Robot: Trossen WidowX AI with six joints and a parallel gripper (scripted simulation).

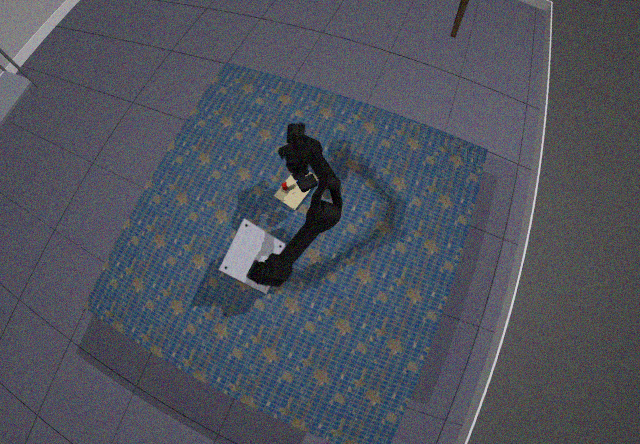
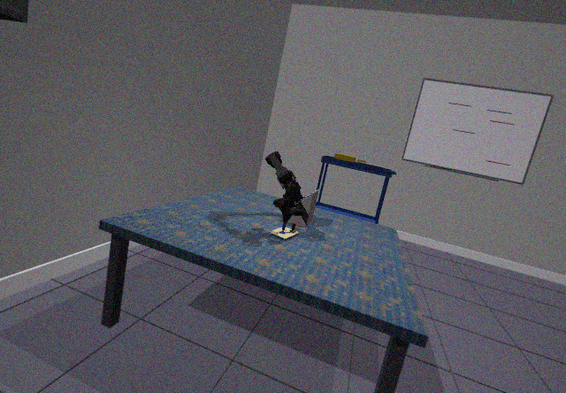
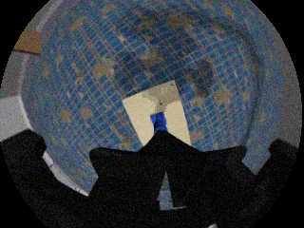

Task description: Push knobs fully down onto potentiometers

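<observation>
The cream circuit board (image 1: pixel 295 200) (image 2: pixel 286 236) (image 3: pixel 138 114) stands on the patterned table. A red knob (image 1: pixel 284 186) (image 2: pixel 293 225) is upright near one edge of it; the gap under the knob is too small to judge. A blue knob (image 2: pixel 283 228) (image 3: pixel 159 122) is on the other potentiometer. My gripper (image 2: pixel 284 224) (image 3: pixel 161 133) is shut with nothing between its fingers. Its tips are directly over the blue knob, seemingly at its top; contact cannot be told for certain. In the top view the arm hides the blue knob, and in the wrist view my fingers hide the red one.
A white plate (image 1: pixel 247 245) (image 2: pixel 310 205) with dark corner holes is beside the board, at the arm's base end. The arm curves above the table on one side of the board. A blue cart (image 2: pixel 358 165) stands beyond the table.
</observation>
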